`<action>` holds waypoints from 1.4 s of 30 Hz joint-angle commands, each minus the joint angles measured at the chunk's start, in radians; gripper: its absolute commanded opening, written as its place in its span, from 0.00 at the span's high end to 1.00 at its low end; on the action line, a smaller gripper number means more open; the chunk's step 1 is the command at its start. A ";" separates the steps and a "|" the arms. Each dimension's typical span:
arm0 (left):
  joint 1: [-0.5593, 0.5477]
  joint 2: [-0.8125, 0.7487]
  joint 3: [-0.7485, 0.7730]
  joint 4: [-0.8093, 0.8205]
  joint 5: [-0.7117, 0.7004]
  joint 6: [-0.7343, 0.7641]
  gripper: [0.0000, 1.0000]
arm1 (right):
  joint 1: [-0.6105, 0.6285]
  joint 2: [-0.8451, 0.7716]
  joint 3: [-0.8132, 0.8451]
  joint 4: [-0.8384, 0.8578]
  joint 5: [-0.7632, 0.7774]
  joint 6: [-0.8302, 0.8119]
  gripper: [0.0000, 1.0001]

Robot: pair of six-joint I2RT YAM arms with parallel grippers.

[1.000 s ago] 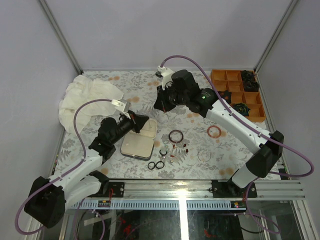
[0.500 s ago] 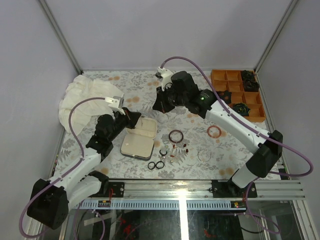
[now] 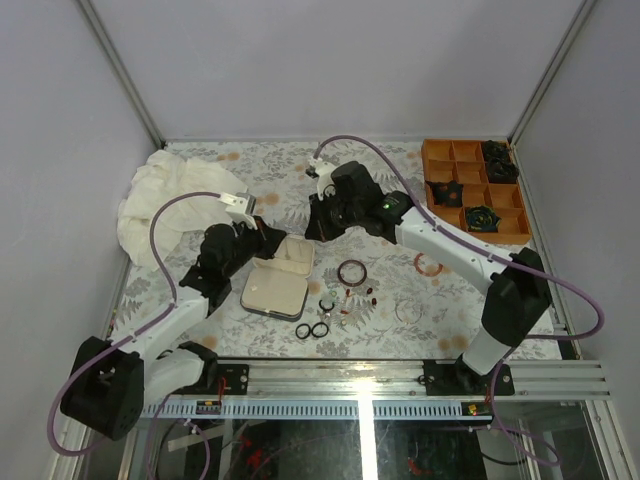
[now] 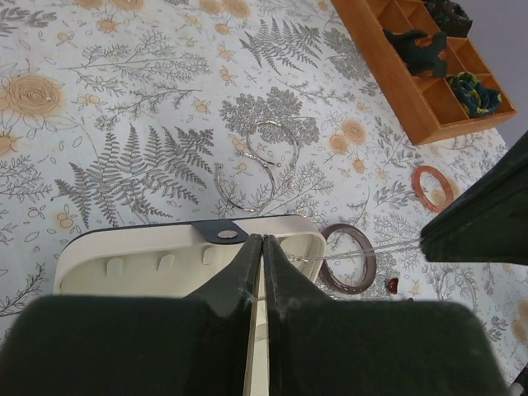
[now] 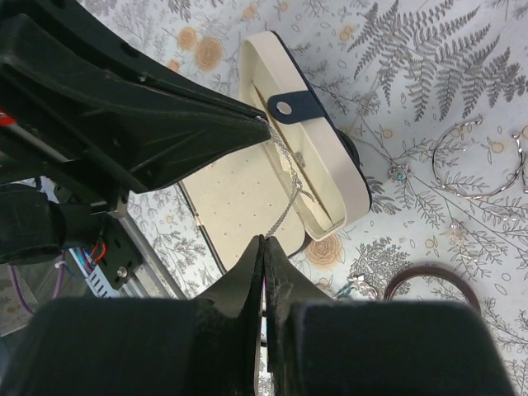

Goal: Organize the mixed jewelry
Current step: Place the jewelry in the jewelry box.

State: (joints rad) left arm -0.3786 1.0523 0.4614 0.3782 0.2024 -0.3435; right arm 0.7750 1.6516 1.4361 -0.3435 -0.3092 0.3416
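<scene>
1. Nearest the bases, black rings (image 3: 319, 329), tiny beads (image 3: 371, 296) and wire hoops (image 4: 270, 165) lie loose on the table (image 3: 250, 180), unsorted.
2. Just beyond them the case (image 3: 270, 292) stands open. Its cream base looks bare, so I judge the sorting barely begun.
3. Right of the case lies the dark bangle (image 4: 368, 266), also loose. The red bangle (image 4: 417, 183) is farther right, partly under the right arm in the top view.
4. Over the lid, the left claw (image 4: 255, 241) and right claw (image 5: 263, 240) are both pinched shut on a thin chain (image 5: 290, 176) stretched between their tips across the lining. It is likely meant to go in there, but is not yet released.
5. The claws crowd the lid, so the chain could snag on it or tug it.
6. Farthest off, the cloth (image 3: 170, 195) at back left and the tray (image 3: 441, 153) at back right are well clear of the work.
</scene>
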 commanded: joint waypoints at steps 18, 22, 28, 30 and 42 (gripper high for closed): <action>0.008 0.113 -0.019 0.127 -0.021 -0.066 1.00 | -0.008 0.111 0.006 0.092 0.095 0.006 1.00; 0.007 0.140 -0.019 0.154 -0.012 -0.072 1.00 | -0.007 0.108 0.010 0.088 0.116 0.000 1.00; 0.007 0.157 -0.019 0.172 -0.007 -0.075 1.00 | -0.008 0.100 0.020 0.074 0.136 -0.009 1.00; 0.006 0.156 -0.018 0.173 -0.005 -0.076 1.00 | -0.010 0.095 0.021 0.072 0.141 -0.010 1.00; -0.001 0.157 -0.011 0.153 -0.019 -0.069 1.00 | -0.018 0.080 0.039 0.064 0.154 -0.010 1.00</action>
State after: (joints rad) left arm -0.3786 1.2087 0.4496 0.4782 0.2008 -0.4149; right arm 0.7692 1.7607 1.4220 -0.2859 -0.1783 0.3473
